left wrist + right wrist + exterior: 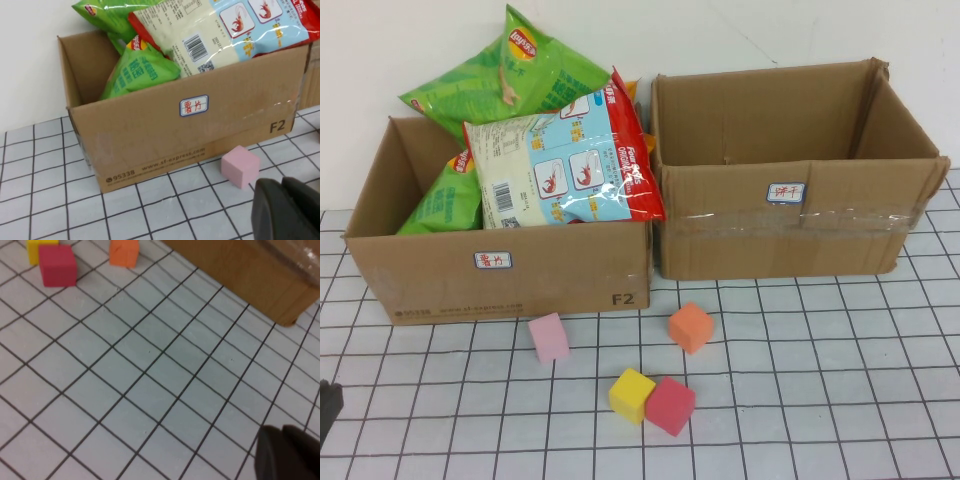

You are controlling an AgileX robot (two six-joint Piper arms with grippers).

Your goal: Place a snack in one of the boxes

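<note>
Chip bags are being held in the left cardboard box. The left gripper is being kept near the pink cube, the right gripper over bare table; both claws are shut and empty

Two boxes stand on the tabletop: the left box and the right box. The left one holds four snack bags: two green bags, one far and one at its left end, one red-and-blue shrimp bag, and an orange one mostly hidden behind it. Four cubes lie nearer: pink, orange, yellow, red. Two grippers: left at the near left edge, right over bare tabletop.
</note>
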